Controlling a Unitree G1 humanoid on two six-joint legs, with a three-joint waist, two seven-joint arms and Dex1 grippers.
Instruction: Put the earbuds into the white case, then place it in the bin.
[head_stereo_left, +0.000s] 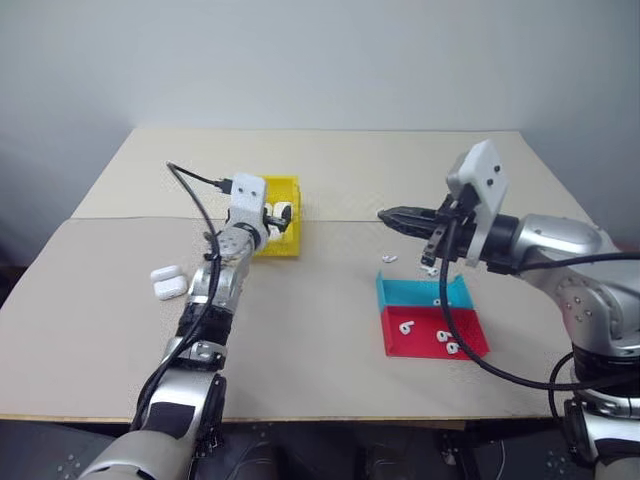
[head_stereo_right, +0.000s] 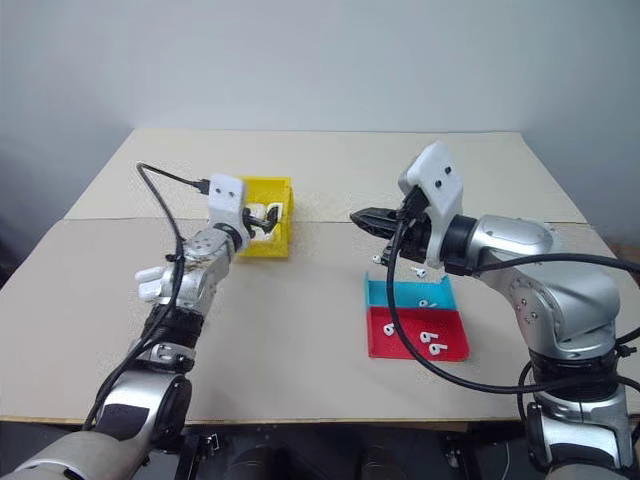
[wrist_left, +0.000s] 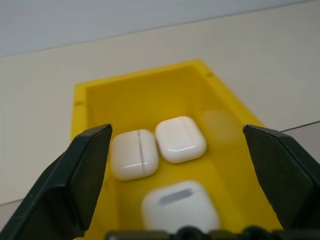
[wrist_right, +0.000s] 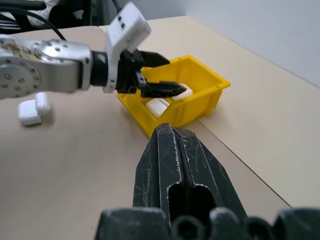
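table (head_stereo_left: 330, 340) | left gripper (wrist_right: 162, 75) wide open over bin (wrist_right: 200, 107) | right gripper (head_stereo_left: 395, 217) closed, empty

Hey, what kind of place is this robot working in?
Probably a lab or test bench rather than a home: a bare beige table against a plain wall, with only sorting props on it, a yellow bin of white cases and cyan and red trays.

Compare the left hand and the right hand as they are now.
The left hand has its fingers spread wide over the yellow bin, with white cases lying in the bin below them; the right hand has its fingers pressed together and grips nothing. The left hand hangs at the bin, while the right hand hovers near the cyan tray. Both have black fingers.
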